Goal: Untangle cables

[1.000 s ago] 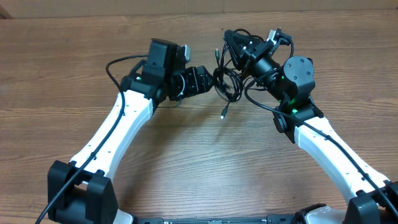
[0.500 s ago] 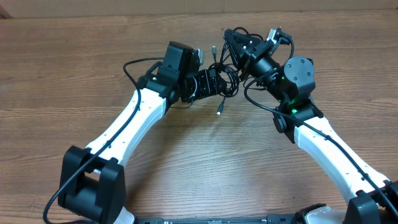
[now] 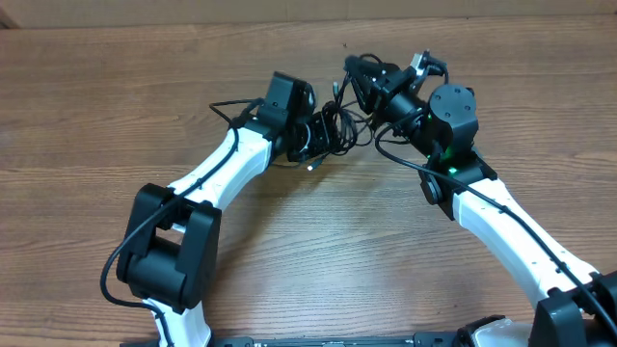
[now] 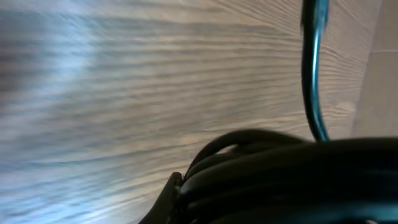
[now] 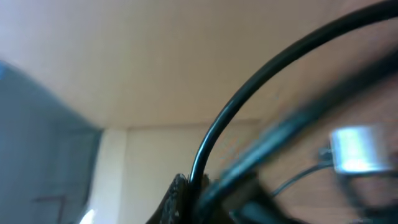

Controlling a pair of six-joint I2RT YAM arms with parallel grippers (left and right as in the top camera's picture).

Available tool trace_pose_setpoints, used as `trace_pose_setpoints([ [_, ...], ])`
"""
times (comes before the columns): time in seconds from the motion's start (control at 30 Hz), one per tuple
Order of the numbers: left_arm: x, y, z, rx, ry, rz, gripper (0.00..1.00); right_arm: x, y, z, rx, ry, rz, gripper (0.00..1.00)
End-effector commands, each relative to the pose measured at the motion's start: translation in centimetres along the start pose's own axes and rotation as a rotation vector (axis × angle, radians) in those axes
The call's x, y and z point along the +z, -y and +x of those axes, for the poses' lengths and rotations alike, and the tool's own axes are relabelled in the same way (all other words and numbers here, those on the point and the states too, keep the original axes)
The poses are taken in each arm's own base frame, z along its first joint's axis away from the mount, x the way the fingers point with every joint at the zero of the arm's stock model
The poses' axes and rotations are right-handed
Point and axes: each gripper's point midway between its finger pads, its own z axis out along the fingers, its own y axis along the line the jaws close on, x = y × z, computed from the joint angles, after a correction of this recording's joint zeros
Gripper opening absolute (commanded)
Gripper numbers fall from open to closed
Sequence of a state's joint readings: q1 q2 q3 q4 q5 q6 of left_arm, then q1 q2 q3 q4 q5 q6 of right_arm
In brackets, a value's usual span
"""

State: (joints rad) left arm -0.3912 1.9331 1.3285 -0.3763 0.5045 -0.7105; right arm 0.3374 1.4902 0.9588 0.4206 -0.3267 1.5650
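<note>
Comparing with a second ago, we see our left gripper (image 3: 335, 135) edged over and pushed into the cables (image 3: 339, 116), which sit bunched in a dark knot between it and our right gripper (image 3: 362, 79), toward the far middle; the loose plug end (image 3: 310, 166) now trails nearer the left arm. Both wrist views are filled with blurred cord, but both grippers are closed; we judge the tangle not yet loosened, its cords gathered closer rather than drawn apart.
</note>
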Motion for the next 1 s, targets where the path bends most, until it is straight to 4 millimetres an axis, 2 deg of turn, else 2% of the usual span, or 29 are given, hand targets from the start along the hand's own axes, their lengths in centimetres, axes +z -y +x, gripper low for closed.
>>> trace_pose_setpoints([
  [0.0, -2.7, -1.9, -2.8, 0.078, 0.058, 0.003, 0.04, -0.8, 0.4, -2.7, -0.169, 0.121, 0.079, 0.04],
  [0.1, -5.6, -2.5, -4.7, 0.087, 0.104, 0.041, 0.04, -1.5, 4.2, -3.9, -0.237, 0.169, 0.245, 0.04],
  [0.2, -8.2, -2.3, -6.1, 0.098, 0.135, 0.115, 0.04, -2.6, 7.3, -4.7, -0.295, 0.194, 0.388, 0.04],
  [0.3, -10.0, -1.8, -6.5, 0.126, 0.137, 0.192, 0.04, -3.3, 8.9, -4.6, -0.347, 0.174, 0.467, 0.04],
  [0.37, -10.5, -1.6, -6.4, 0.144, 0.128, 0.228, 0.04, -3.7, 9.9, -4.5, -0.372, 0.154, 0.513, 0.04],
  [0.47, -10.9, -1.5, -6.4, 0.152, 0.121, 0.258, 0.04, -4.2, 11.0, -3.8, -0.433, 0.089, 0.560, 0.13],
  [0.6, -11.0, -1.2, -6.5, 0.213, 0.131, 0.267, 0.04, -4.2, 11.3, -2.5, -0.585, -0.033, 0.556, 0.27],
  [0.7, -11.0, -1.2, -6.6, 0.219, 0.134, 0.268, 0.04, -4.1, 10.8, -1.6, -0.622, -0.100, 0.519, 0.39],
  [0.83, -11.0, -1.2, -6.6, 0.236, 0.139, 0.263, 0.04, -4.4, 9.5, 0.1, -0.617, -0.196, 0.442, 0.52],
  [0.97, -11.0, -1.2, -6.6, 0.317, 0.150, 0.258, 0.04, -4.4, 7.5, 1.9, -0.605, -0.299, 0.326, 0.57],
])
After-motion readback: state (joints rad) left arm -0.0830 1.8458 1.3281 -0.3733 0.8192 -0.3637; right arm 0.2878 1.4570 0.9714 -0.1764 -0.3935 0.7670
